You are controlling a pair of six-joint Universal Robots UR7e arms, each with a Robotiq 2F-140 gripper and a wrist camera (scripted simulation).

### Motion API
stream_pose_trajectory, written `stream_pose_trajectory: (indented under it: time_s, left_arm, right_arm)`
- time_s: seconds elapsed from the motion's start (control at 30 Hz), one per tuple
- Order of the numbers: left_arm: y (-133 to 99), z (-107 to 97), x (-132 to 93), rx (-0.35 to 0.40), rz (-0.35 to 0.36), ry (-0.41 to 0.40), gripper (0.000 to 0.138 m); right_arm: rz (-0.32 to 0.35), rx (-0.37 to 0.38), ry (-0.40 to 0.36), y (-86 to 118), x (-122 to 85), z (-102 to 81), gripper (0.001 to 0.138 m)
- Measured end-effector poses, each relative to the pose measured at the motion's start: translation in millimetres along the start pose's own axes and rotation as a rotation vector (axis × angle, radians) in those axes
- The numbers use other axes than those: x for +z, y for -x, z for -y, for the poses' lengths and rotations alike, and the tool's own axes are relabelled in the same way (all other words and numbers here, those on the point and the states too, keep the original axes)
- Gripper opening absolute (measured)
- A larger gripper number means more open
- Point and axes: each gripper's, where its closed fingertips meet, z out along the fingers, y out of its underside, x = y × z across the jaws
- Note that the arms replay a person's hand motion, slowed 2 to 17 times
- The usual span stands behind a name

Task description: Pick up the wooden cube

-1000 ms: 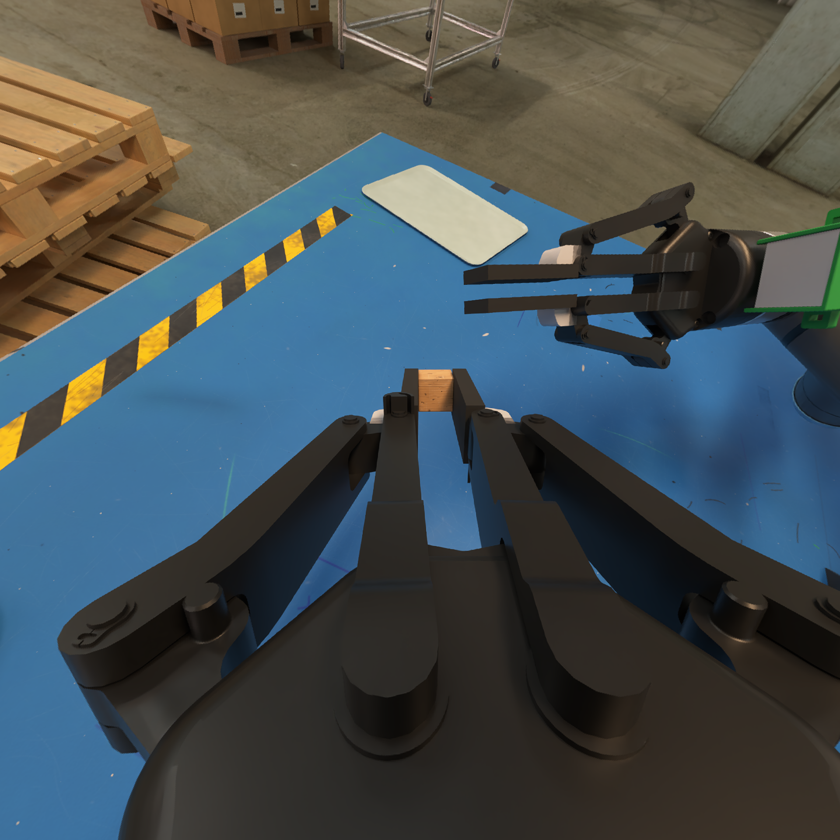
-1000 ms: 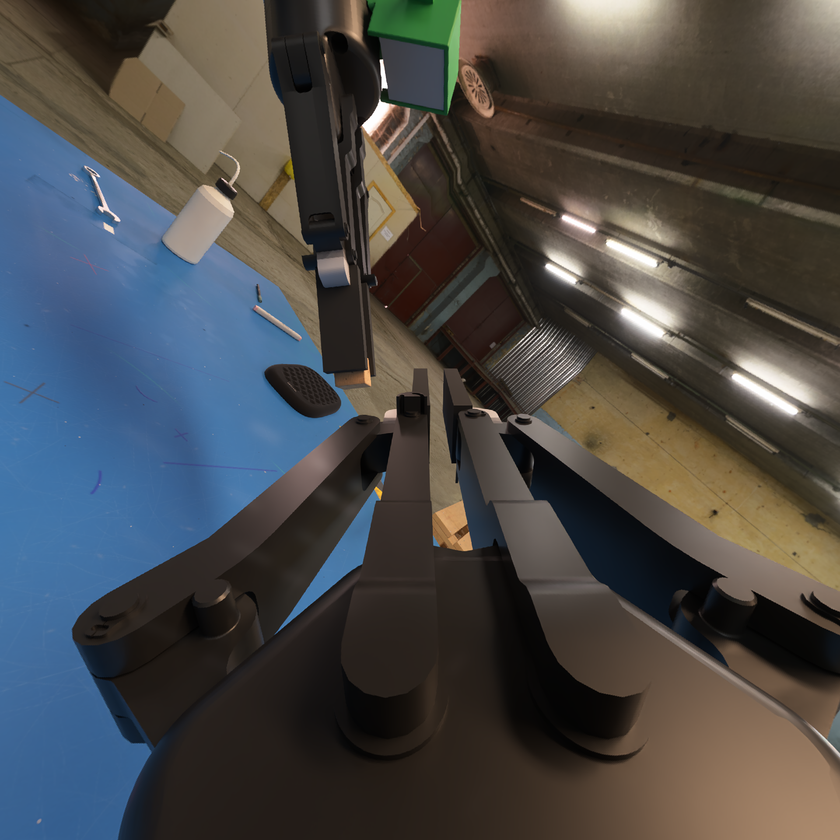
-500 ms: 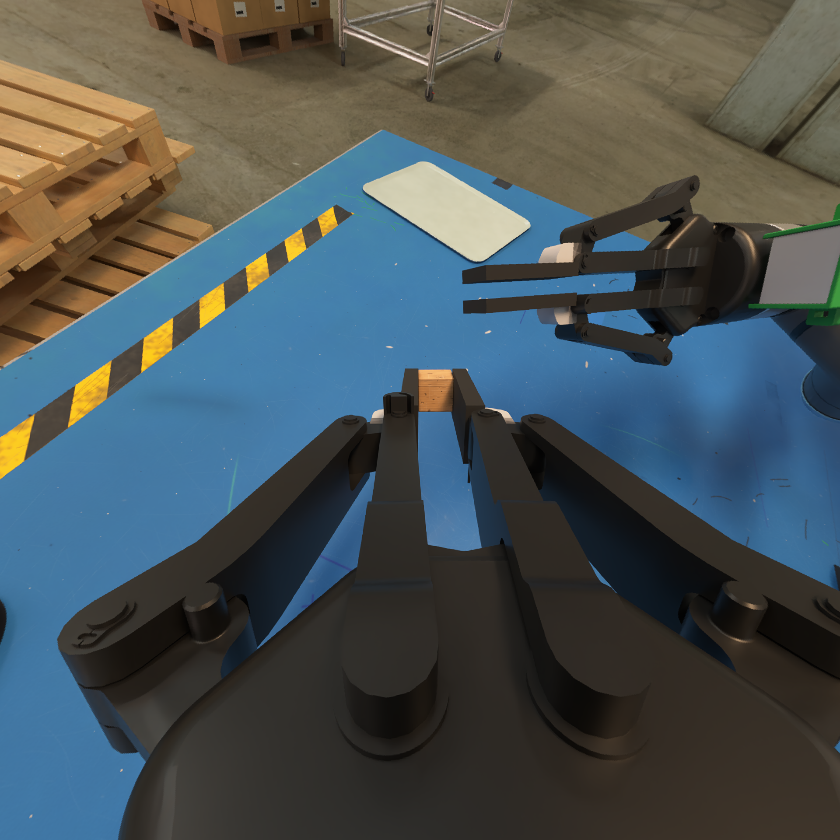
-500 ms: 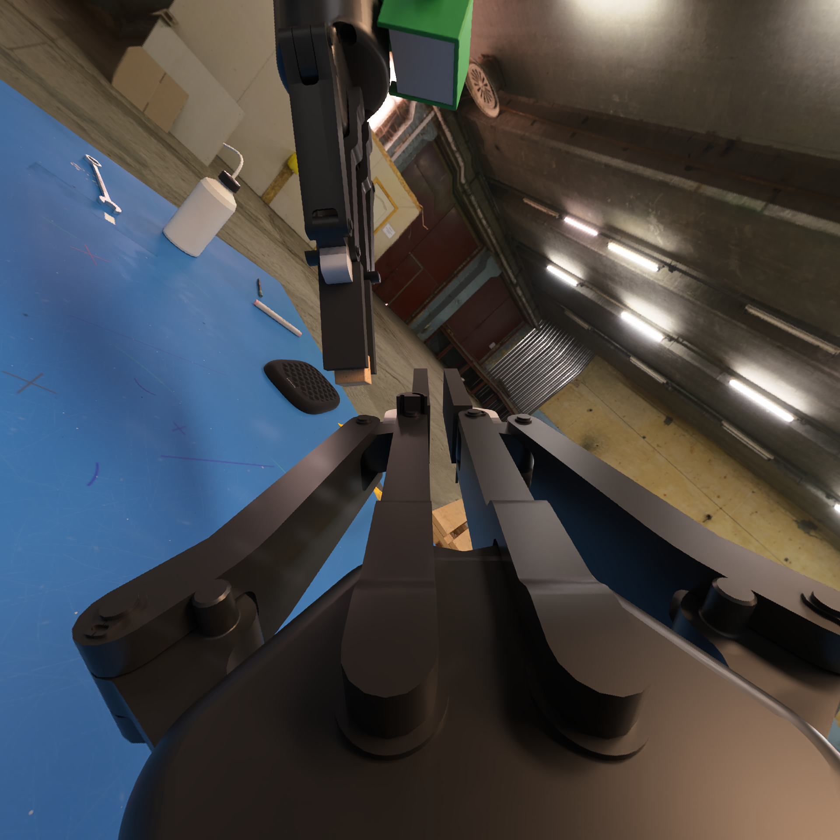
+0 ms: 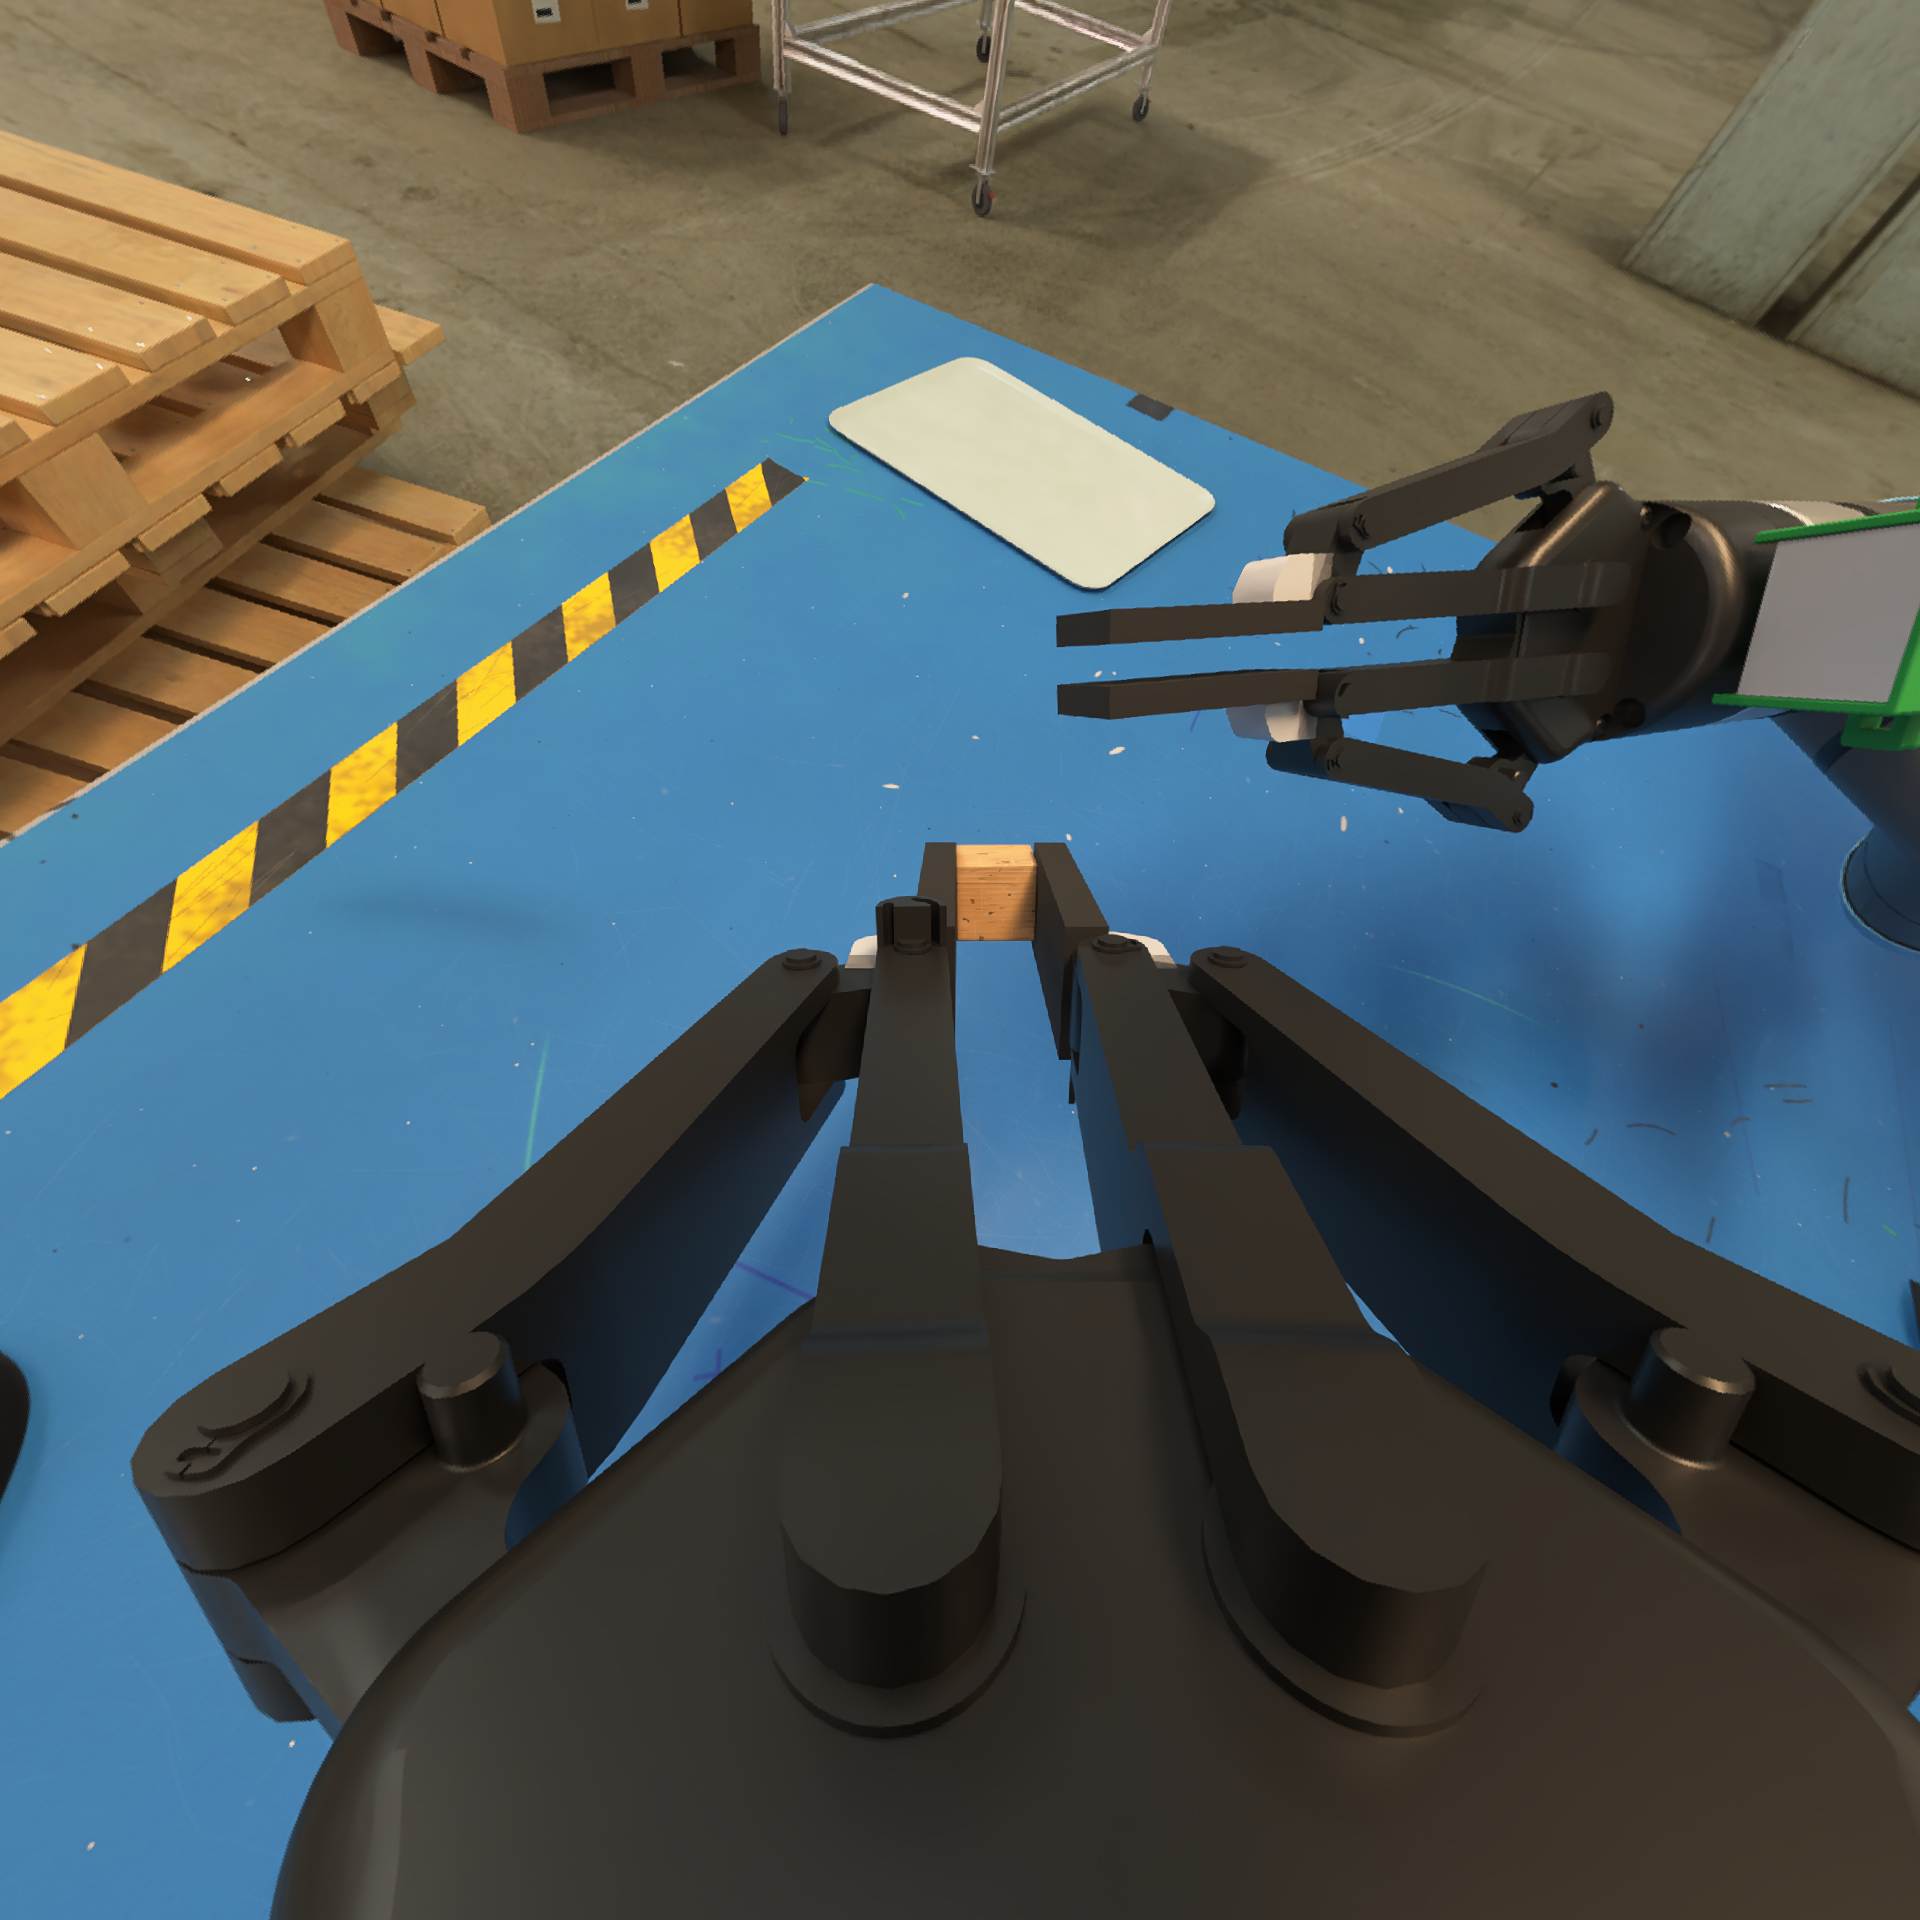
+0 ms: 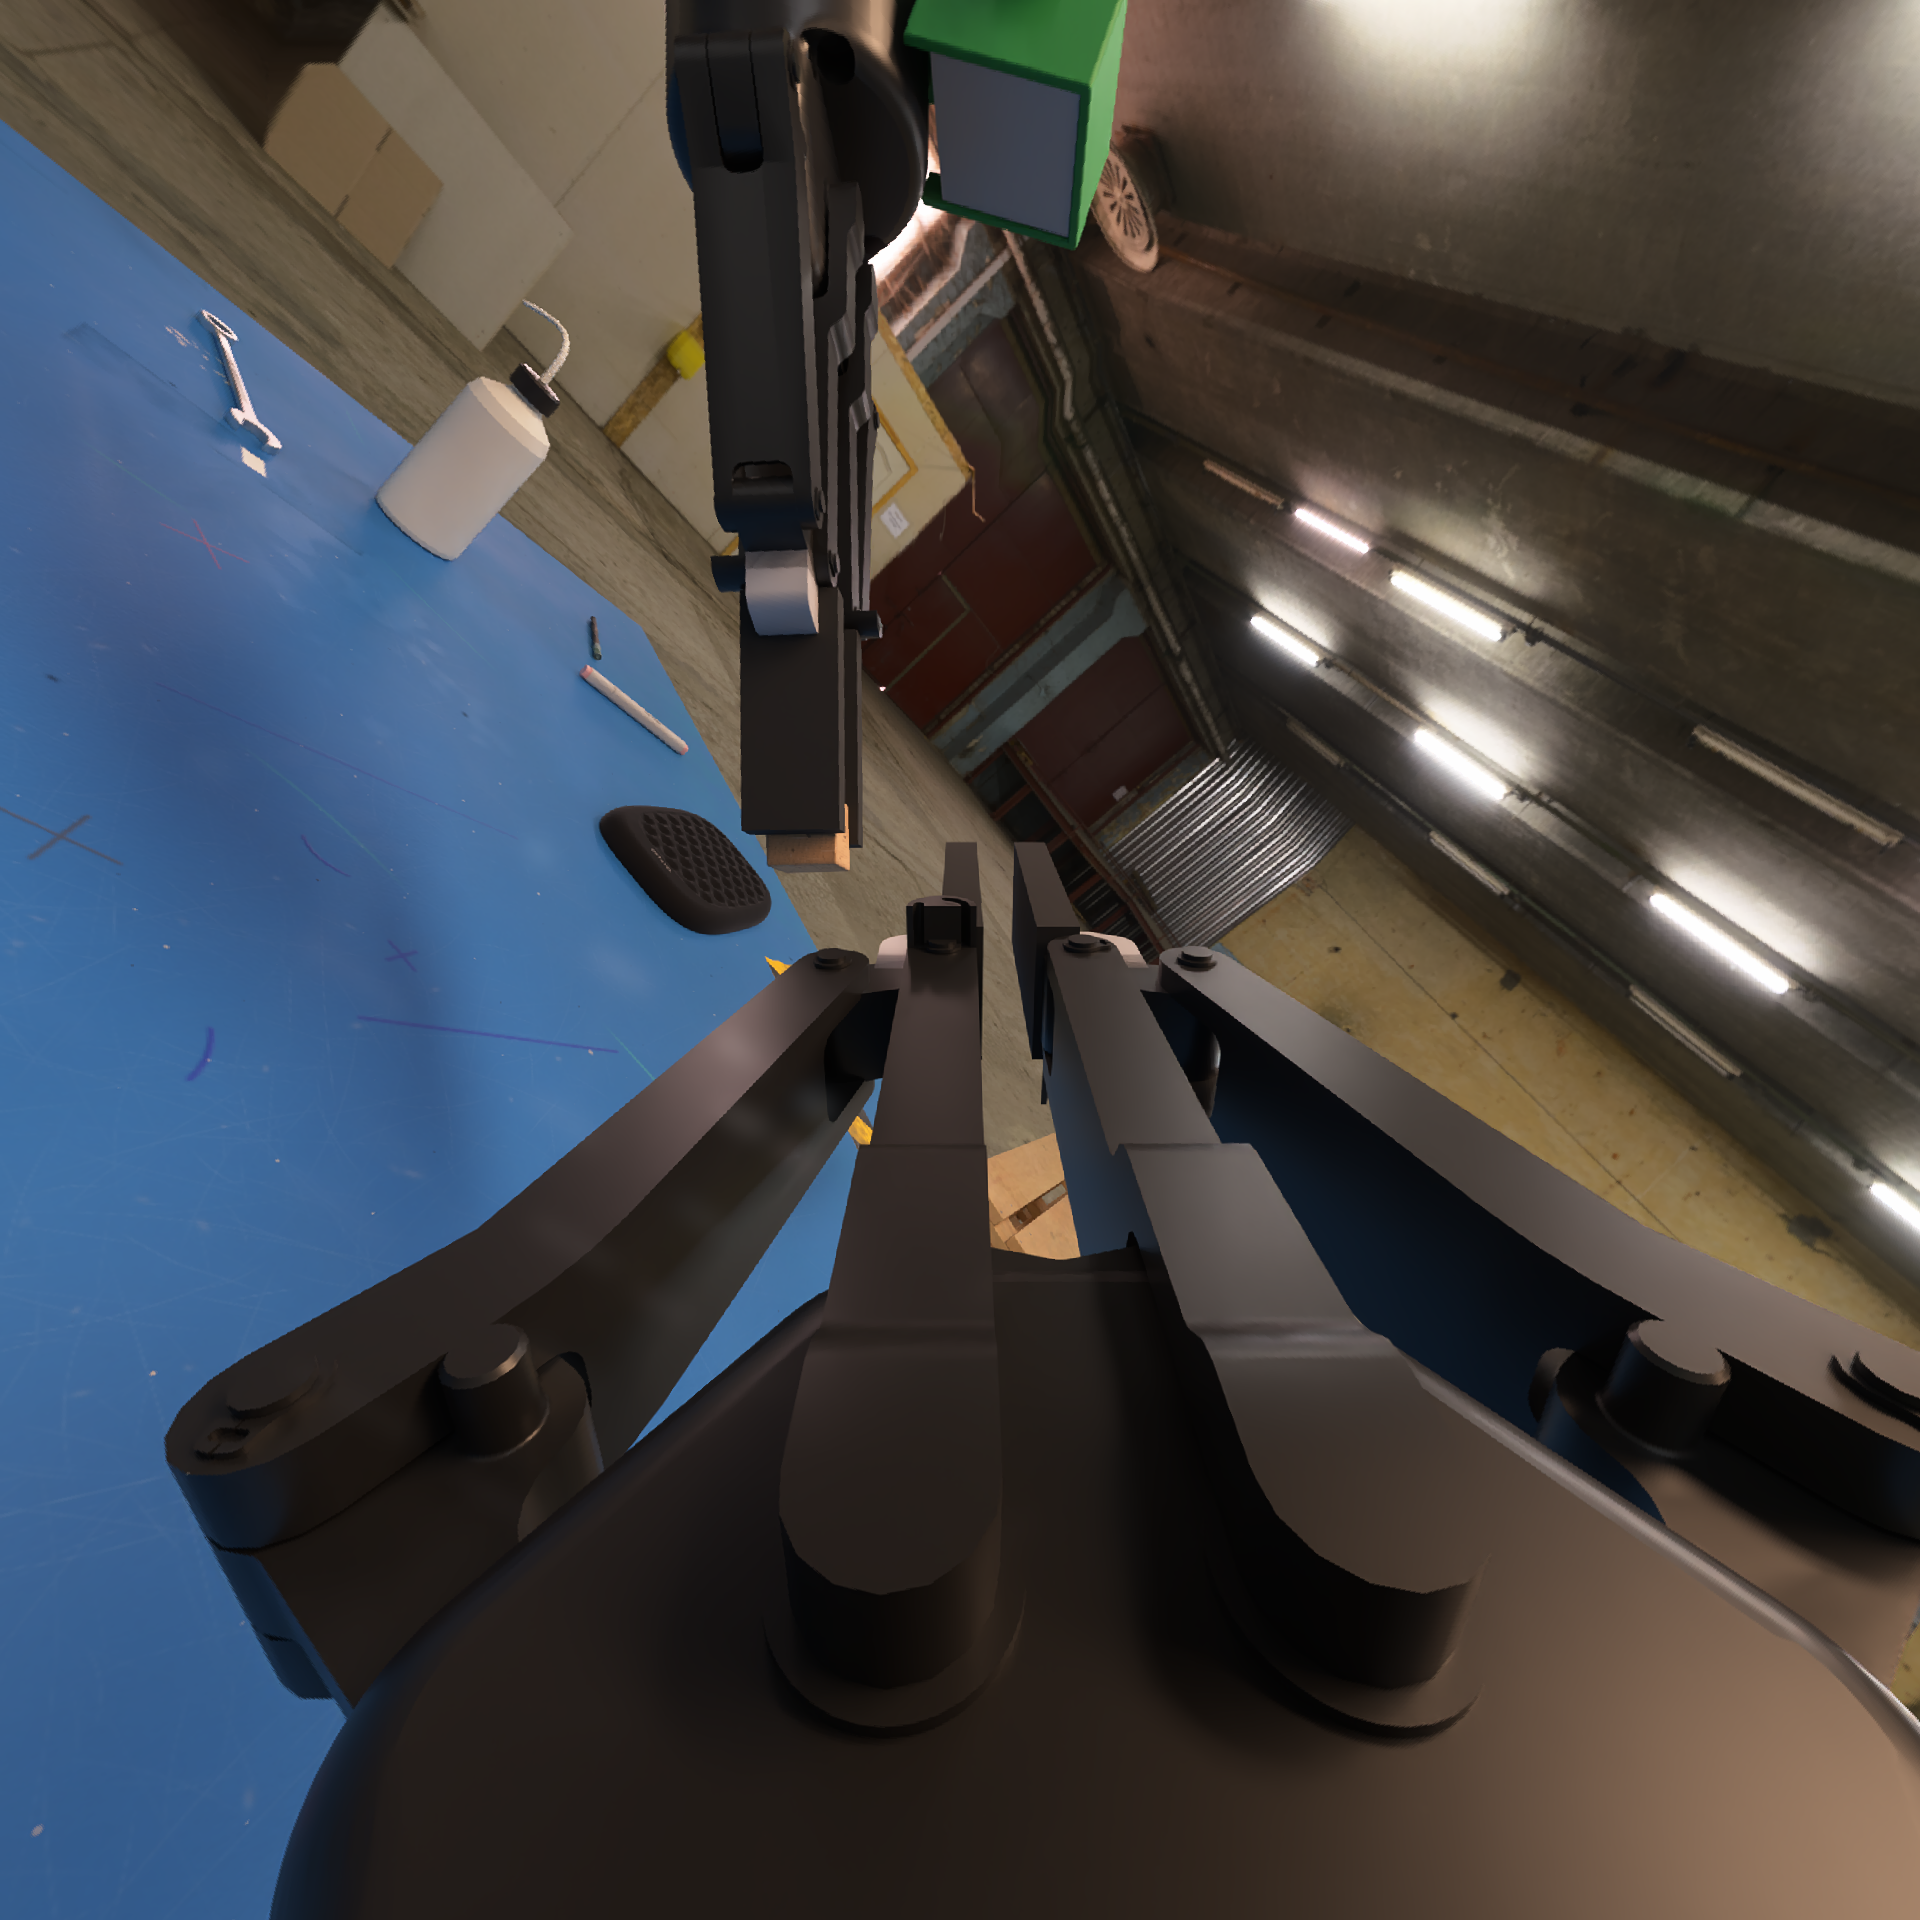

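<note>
While left fingers (image 5: 940, 883) pinch the wooden cube (image 5: 995, 891), right fingers (image 5: 1184, 623), nearly together, hover near a pale tray (image 5: 1018, 468).

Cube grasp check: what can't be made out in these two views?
- Cube sides, left wrist view: covered by the left end effector fingers.
- Cube top, right wrist view: hidden behind a finger; only its lower edge shows.
- Dark object, left wrist view: cut off by the left edge.
</note>
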Motion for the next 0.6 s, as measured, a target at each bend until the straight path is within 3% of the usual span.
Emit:
stream_pose_trajectory:
  time_s: [0.6]
  left_arm:
    - [0.4, -2.4, -0.7, 0.023, 0.027, 0.025, 0.020]
  right_arm:
    - [0.001, -0.049, 0.008, 3.2, 0.6, -0.5, 0.010]
